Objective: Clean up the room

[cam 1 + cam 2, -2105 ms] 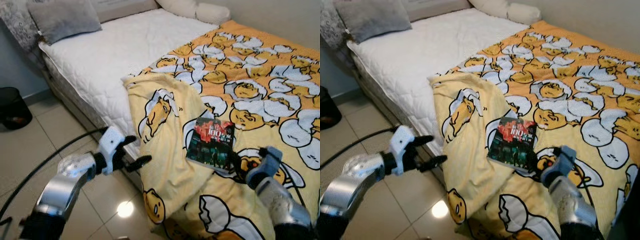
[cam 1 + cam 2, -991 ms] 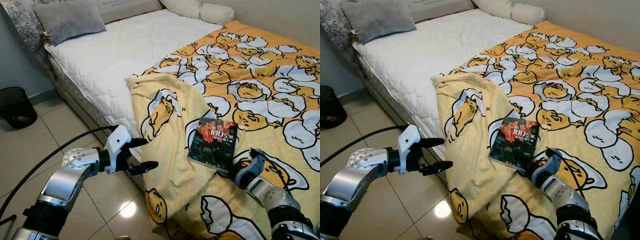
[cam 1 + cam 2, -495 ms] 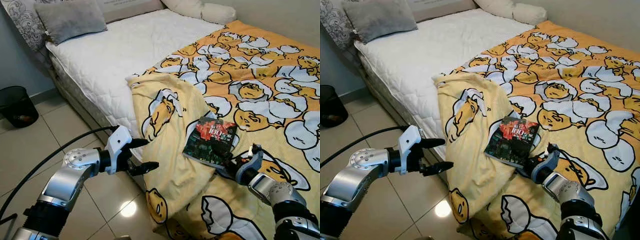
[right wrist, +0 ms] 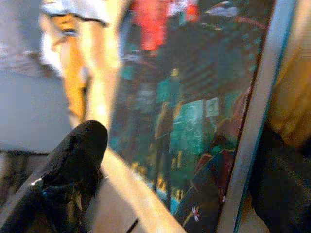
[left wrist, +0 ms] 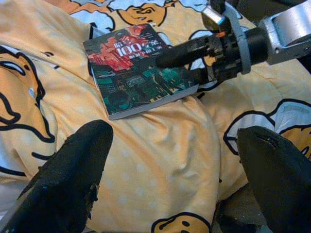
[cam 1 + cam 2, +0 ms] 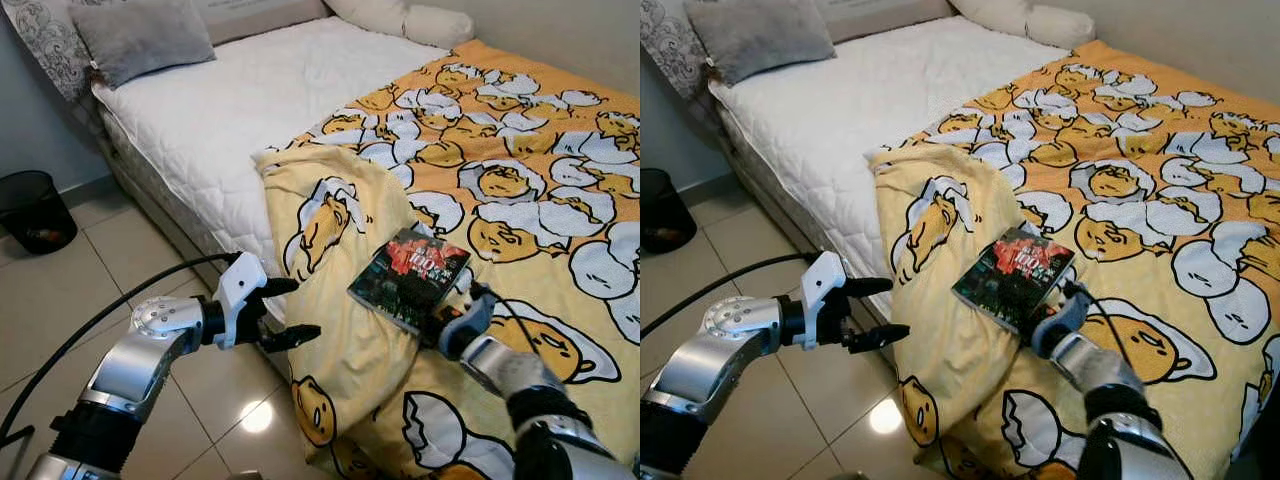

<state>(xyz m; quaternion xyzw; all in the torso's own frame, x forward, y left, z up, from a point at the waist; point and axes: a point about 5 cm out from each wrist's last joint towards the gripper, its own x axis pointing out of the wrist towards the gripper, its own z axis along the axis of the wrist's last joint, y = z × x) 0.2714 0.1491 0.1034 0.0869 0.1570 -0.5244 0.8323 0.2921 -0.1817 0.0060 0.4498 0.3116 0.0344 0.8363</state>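
The left gripper (image 6: 283, 312) hangs over the tiled floor (image 6: 60, 280) just beside the bed's edge, its two fingers spread apart and holding nothing. Bare tiles lie open on the robot's left, up to a black bin (image 6: 32, 210) near the wall. The right gripper (image 6: 432, 318) stands wide open around the near corner of the book (image 6: 408, 276), one finger above the cover and one under it. The book lies on the yellow blanket (image 6: 520, 170), near the fold hanging over the mattress (image 6: 230, 100) side. A grey pillow (image 6: 140, 35) rests at the far end.
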